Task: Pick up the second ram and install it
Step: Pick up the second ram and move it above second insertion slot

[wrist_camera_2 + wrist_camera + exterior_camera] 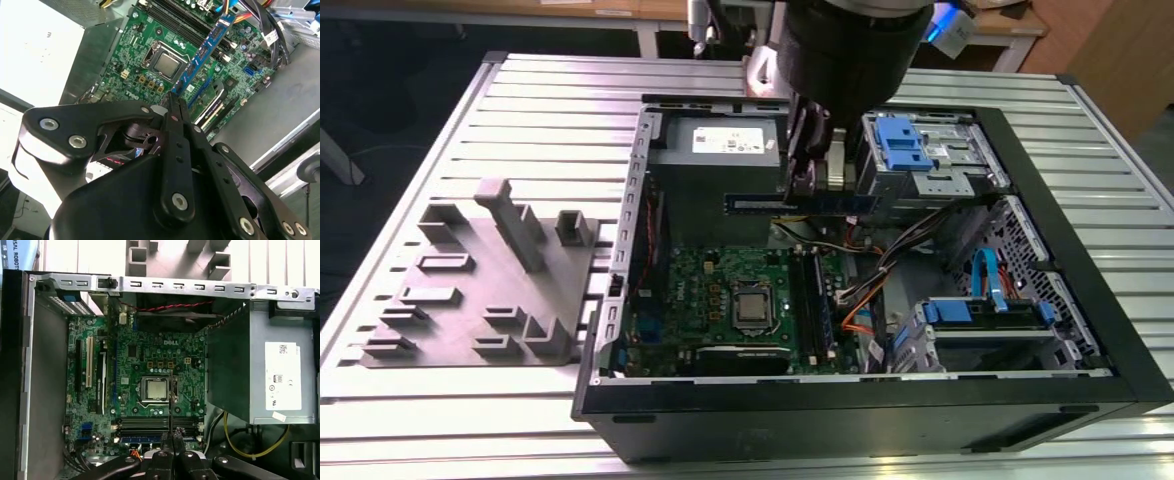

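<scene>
The second ram [781,203], a long thin dark blue-green stick, hangs level above the open computer case, in front of the grey power-supply box [716,150]. My gripper [811,192] is shut on its middle from above. In the second wrist view the ram [205,47] runs away from my closed fingertips [172,104] over the green motherboard [150,35]. The first wrist view shows the ram [171,400] edge-on as a thin line above the processor socket [156,389], with my gripper [171,444] shut around it. The black memory slot rails [814,300] lie below, beside the socket.
The black case [854,415] lies open on a slatted metal table [547,90]. Blue-tabbed drive cages [914,150] and loose cables [881,290] fill the side at the exterior view's right. A grey fixture block [494,280] with upright posts stands at the exterior view's left.
</scene>
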Available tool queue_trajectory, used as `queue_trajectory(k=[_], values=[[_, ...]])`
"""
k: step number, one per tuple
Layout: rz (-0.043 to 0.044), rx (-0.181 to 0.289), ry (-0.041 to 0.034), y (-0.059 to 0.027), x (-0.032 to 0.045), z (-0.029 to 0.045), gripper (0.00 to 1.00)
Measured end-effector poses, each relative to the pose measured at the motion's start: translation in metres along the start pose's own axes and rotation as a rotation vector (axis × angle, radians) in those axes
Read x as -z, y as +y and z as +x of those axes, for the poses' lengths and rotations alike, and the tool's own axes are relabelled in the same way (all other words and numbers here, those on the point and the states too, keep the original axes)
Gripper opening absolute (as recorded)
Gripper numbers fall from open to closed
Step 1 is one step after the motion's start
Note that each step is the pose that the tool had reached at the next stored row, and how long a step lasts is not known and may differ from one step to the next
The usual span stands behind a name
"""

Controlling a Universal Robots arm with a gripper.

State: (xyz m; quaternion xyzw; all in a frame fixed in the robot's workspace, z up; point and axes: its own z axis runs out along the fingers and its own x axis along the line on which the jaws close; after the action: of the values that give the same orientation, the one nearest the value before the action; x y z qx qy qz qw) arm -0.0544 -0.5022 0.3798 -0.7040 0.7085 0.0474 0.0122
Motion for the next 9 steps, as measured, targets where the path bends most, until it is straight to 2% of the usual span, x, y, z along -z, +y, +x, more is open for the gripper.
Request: queue_trajectory(k=[3,9], values=[[-0.0001,0.000,0.0030,0.0000,-0.0054,0.0003,0.08],[0.0000,0.000,0.0030,0.0000,-0.0120,-0.0036,0.08]])
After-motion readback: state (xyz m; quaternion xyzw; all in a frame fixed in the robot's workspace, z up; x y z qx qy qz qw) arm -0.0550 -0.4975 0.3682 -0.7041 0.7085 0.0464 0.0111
